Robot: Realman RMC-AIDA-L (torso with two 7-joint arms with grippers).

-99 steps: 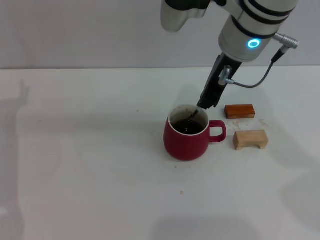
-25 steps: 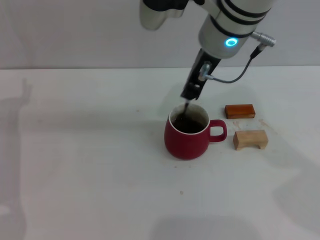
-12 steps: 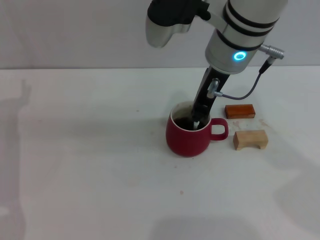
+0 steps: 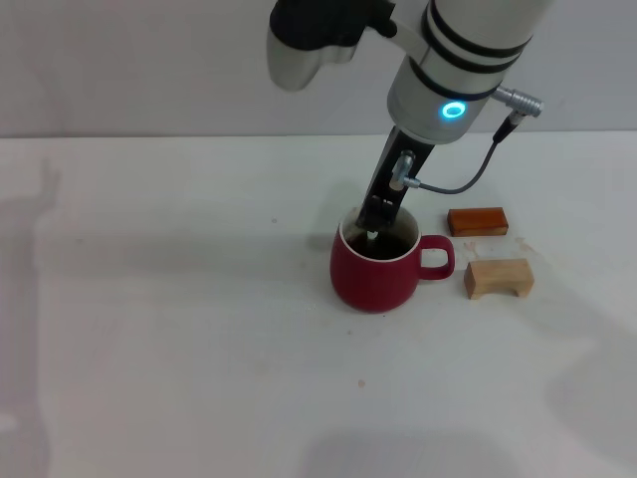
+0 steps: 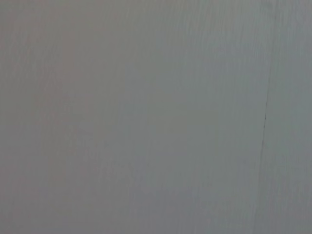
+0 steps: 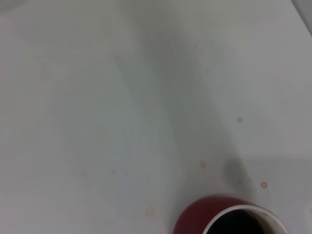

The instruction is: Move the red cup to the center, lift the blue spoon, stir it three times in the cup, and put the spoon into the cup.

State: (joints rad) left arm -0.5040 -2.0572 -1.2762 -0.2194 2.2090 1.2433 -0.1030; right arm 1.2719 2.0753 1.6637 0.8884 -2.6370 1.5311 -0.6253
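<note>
The red cup [image 4: 383, 281] stands on the white table right of the middle, its handle toward the right and dark liquid inside. My right gripper [image 4: 375, 217] hangs tilted over the cup's far left rim, shut on the blue spoon [image 4: 371, 237]. Only a short silver piece of the spoon shows below the fingers, dipping into the liquid; its handle is hidden in the gripper. In the right wrist view a part of the red cup [image 6: 195, 219] and its white rim shows at the picture's edge. My left gripper is out of view; its wrist view holds only a plain grey surface.
A dark brown block [image 4: 477, 221] and a pale wooden block [image 4: 498, 278] lie just right of the cup's handle. The white table [image 4: 159, 329] stretches bare to the left and front.
My right gripper has swung with the spoon from the cup's right side back to its far left rim, circling in the liquid. The cup has stayed where it was.
</note>
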